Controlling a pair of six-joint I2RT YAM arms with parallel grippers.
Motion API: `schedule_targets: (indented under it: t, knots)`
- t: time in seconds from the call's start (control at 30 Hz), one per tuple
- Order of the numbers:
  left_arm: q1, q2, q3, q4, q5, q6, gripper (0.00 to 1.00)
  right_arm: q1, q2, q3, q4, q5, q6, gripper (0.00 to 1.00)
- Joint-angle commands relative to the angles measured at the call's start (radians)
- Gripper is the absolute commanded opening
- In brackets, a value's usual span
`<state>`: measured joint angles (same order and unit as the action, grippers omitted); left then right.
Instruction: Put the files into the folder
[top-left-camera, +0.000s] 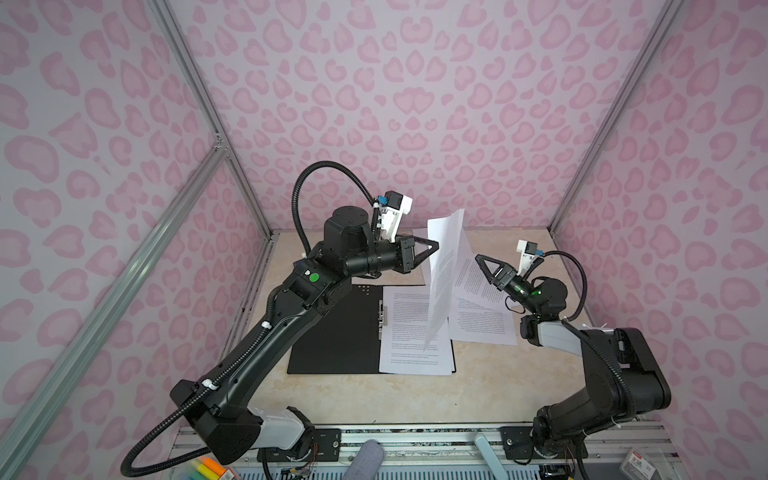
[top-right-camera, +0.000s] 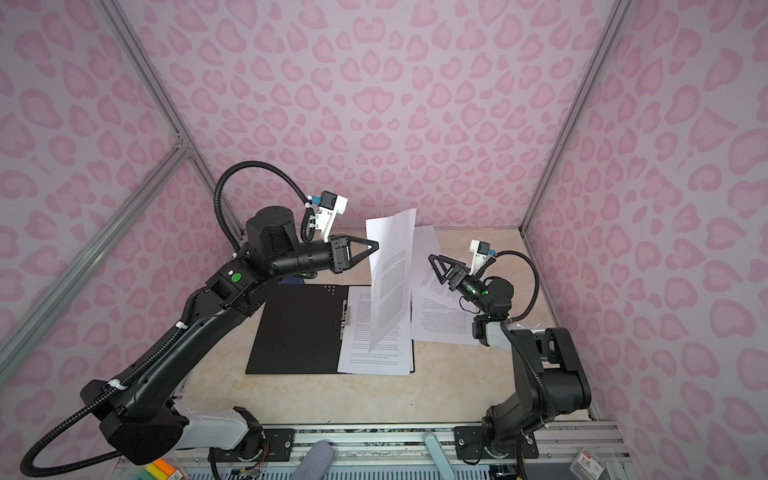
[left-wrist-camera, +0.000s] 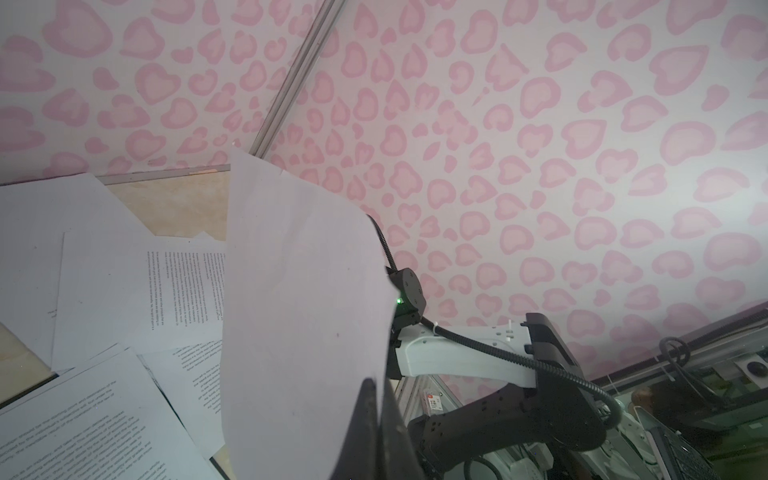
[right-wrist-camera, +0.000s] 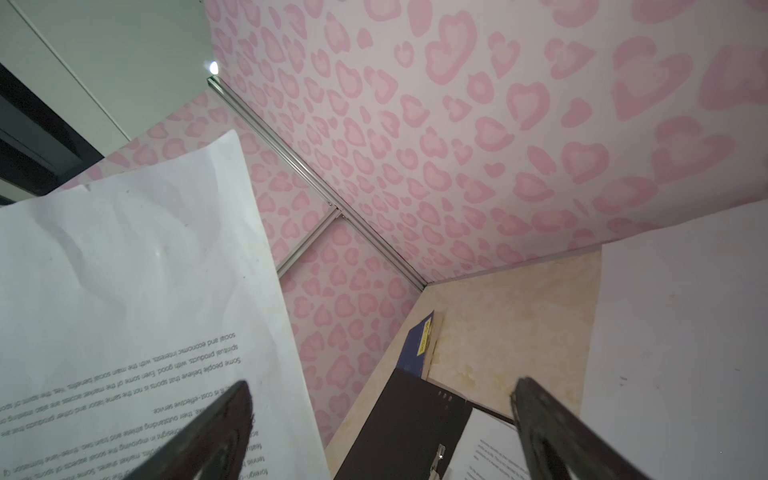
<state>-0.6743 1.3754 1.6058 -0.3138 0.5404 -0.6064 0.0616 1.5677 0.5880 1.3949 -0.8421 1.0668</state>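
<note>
Seemingly partly done: the open folder (top-left-camera: 332, 332) lies in the middle of the desk (top-left-camera: 374, 399), with filed sheets (top-left-camera: 411, 345) on its right half. The left gripper (top-left-camera: 434, 246) pinches 1 sheet (top-left-camera: 446, 266) upright above them. The right gripper (top-left-camera: 482, 266) gapes empty beside it. At least 2 loose sheets (top-left-camera: 482, 324) toward the desk's right edge await filing.

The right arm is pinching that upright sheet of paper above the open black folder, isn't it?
No, the left arm's fingers pinch the upright sheet above the open black folder, as both top views show; the right arm's fingers stand open.
</note>
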Motion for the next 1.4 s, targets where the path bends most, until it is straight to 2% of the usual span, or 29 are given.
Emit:
schedule_targets:
  t: [0.0,0.37,0.67,0.83,1.1,1.37]
  knots:
    - [-0.004,-0.018,0.018,0.007,-0.012,-0.019,0.03,0.040,0.007,0.018,0.162,-0.026,0.036,0.97]
    - [-0.010,-0.025,0.041,0.041,-0.009,-0.030,0.03,0.156,0.078,0.129,0.164,-0.115,0.096,0.86]
    - [-0.009,-0.051,0.018,0.038,-0.050,-0.001,0.03,0.204,0.097,0.177,0.163,-0.212,0.144,0.77]
    - [0.013,-0.069,-0.001,0.048,-0.056,-0.013,0.03,0.213,0.087,0.180,0.163,-0.217,0.161,0.72]
    - [0.094,-0.107,-0.086,0.085,-0.022,-0.042,0.03,0.221,0.086,0.207,0.163,-0.256,0.217,0.56]
    - [0.137,-0.125,-0.119,0.099,-0.002,-0.058,0.03,0.225,0.098,0.213,0.163,-0.259,0.234,0.40]
